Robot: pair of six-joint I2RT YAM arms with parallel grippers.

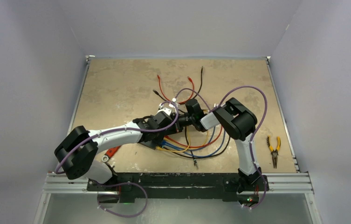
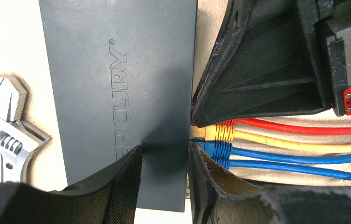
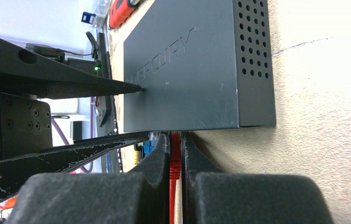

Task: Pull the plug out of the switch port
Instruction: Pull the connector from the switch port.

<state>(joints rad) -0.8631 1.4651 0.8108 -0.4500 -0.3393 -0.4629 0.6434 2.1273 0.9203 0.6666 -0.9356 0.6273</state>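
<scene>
The switch [image 2: 117, 84] is a flat dark box marked MERCURY, lying on the table; its perforated end [image 3: 252, 65] faces right in the right wrist view. A red plug [image 3: 175, 156] sits in its port edge, with the red cable [image 2: 304, 127] trailing away. My right gripper [image 3: 175, 140] is shut on that red plug, right at the port. My left gripper [image 2: 164, 158] has closed in on the switch, one finger [image 2: 117, 186] on its top and the other finger [image 2: 206, 186] against the port edge. In the top view both grippers, left [image 1: 164, 122] and right [image 1: 189, 120], meet mid-table and cover the switch.
A yellow plug [image 2: 217, 133] and two blue plugs [image 2: 217, 151] sit in the neighbouring ports. An adjustable wrench [image 2: 5, 126] lies beside the switch. Pliers [image 1: 273, 149] lie at the right edge, and loose red and black wires [image 1: 182, 88] are spread behind the grippers.
</scene>
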